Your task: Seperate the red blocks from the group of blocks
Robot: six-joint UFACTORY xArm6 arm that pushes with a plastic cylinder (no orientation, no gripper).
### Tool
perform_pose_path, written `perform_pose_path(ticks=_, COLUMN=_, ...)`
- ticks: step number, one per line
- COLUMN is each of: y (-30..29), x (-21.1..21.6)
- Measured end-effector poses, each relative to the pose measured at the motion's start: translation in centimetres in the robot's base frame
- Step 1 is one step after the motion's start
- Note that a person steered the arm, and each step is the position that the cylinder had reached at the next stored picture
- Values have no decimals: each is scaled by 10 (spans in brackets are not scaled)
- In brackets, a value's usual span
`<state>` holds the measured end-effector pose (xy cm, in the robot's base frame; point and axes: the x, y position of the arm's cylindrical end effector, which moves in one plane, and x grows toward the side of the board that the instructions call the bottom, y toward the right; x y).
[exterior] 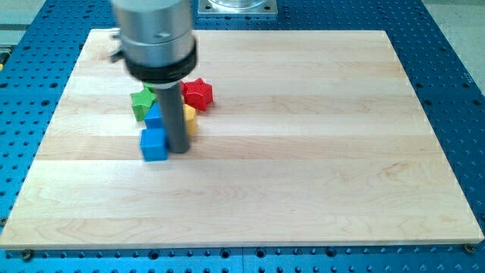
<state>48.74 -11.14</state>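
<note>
A red star-shaped block point(198, 93) sits on the wooden board point(303, 152) at the upper left, at the right edge of a small cluster. A green star block point(142, 101) lies at the cluster's left. A blue block point(154, 116) sits below the green one, and a blue cube point(154, 143) lies just below that. A yellow block point(189, 119) shows partly behind the rod. My tip point(179, 150) rests on the board right beside the blue cube's right side, below the yellow block and below-left of the red star. A second red block shows partly between the rod and the red star.
The arm's grey cylindrical body point(155, 38) hangs over the board's upper left and hides part of the cluster. A blue perforated table point(455, 91) surrounds the board. A metal mount point(236, 6) sits at the view's top.
</note>
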Motion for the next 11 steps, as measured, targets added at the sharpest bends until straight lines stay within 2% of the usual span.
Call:
perform_pose_path(ticks=1, y=-8, x=4)
perform_pose_path(ticks=3, y=-20, x=-15)
perform_pose_path(ticks=4, y=-62, x=-37)
perform_pose_path(ticks=5, y=-82, x=-80)
perform_pose_path(ticks=6, y=-63, x=-97)
perform_pose_path(ticks=7, y=-21, x=-97)
perform_pose_path(ticks=8, y=11, x=-132)
perform_pose_path(ticks=9, y=8, x=-180)
perform_pose_path(ticks=11, y=13, x=-138)
